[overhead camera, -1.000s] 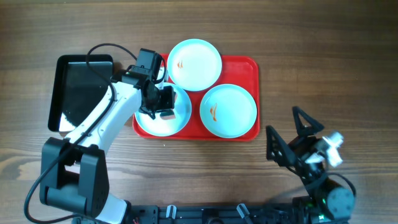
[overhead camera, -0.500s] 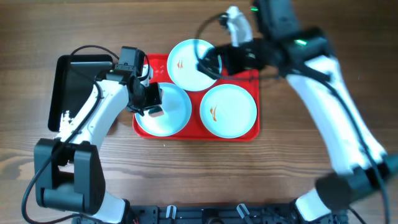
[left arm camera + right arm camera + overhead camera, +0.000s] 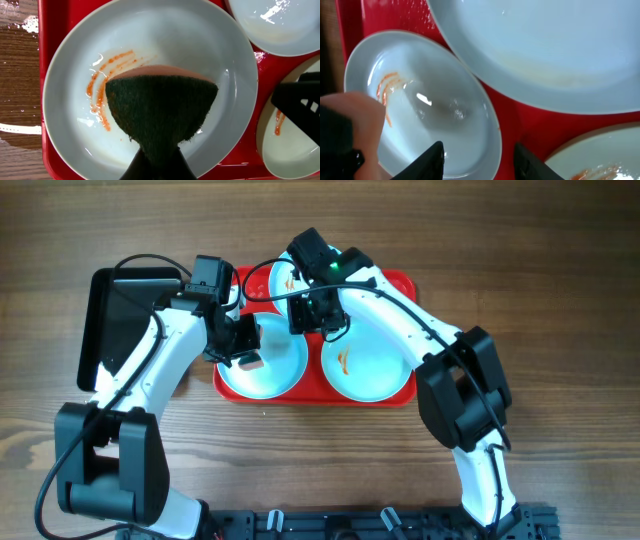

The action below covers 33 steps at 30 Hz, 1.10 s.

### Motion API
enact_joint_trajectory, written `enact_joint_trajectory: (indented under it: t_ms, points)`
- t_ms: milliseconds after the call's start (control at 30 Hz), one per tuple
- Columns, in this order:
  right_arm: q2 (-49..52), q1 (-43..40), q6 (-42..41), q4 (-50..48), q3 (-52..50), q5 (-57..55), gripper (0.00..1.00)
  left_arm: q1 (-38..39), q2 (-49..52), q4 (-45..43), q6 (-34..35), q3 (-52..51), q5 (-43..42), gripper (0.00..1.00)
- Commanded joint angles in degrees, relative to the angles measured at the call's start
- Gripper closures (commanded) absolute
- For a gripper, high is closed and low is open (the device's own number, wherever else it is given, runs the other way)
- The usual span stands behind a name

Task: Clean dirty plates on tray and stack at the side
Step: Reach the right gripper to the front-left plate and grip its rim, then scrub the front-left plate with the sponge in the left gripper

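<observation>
Three pale blue plates lie on the red tray [image 3: 402,286]. My left gripper [image 3: 246,350] is shut on a dark green sponge [image 3: 162,107], which hovers over the left plate [image 3: 280,370]. That plate shows orange smears [image 3: 102,80] beside the sponge. My right gripper [image 3: 311,316] hangs over the tray's middle. In the right wrist view its jaws are open [image 3: 479,160] and straddle that plate's rim [image 3: 492,130], with no contact visible. The back plate [image 3: 282,278] is mostly hidden by the right arm. The right plate [image 3: 370,365] carries an orange smear.
A glossy black tray [image 3: 125,320] sits left of the red tray, under my left arm. Water drops wet the wooden table [image 3: 17,60] beside the red tray. The right arm arches over the tray's right and back parts.
The right arm has swung from the table's front right over the tray, and its gripper has come down at the left plate's rim with narrower jaws. The left gripper shifted slightly left with the sponge.
</observation>
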State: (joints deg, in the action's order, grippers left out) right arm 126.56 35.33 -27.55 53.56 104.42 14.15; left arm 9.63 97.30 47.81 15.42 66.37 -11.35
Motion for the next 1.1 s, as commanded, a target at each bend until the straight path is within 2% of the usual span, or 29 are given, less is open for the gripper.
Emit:
enact_joint_trajectory:
  t_ms: [0, 33, 500, 667, 800, 933, 1067]
  points:
    - [1.5, 0.6, -2.2, -2.5, -2.6, -4.3, 0.56, -0.2, 0.0, 0.2, 0.5, -0.1, 0.1, 0.96]
    - [1.5, 0.6, -2.2, -3.5, -3.7, -4.3, 0.59, -0.2, 0.0, 0.2, 0.5, -0.1, 0.1, 0.96]
    - [1.5, 2.4, -2.6, -10.8, -12.2, -5.0, 0.64, -0.2, 0.0, 0.2, 0.5, -0.1, 0.1, 0.96]
    - [1.5, 2.4, -2.5, -11.3, -12.5, -5.2, 0.85, -0.1, 0.0, 0.2, 0.5, -0.1, -0.2, 0.96]
    - [1.5, 2.4, -2.4, -11.0, -12.5, -4.9, 0.96, -0.1, 0.0, 0.0, 1.8, -0.1, -1.5, 0.96]
    - [1.5, 2.4, -2.4, -10.9, -12.5, -3.8, 0.96, 1.4, 0.0, -3.3, 1.8, -3.1, -3.1, 0.96]
    - [1.5, 2.4, -2.0, -10.9, -12.5, -3.8, 0.95, 6.5, 0.0, -10.6, 3.6, -8.1, -4.0, 0.96]
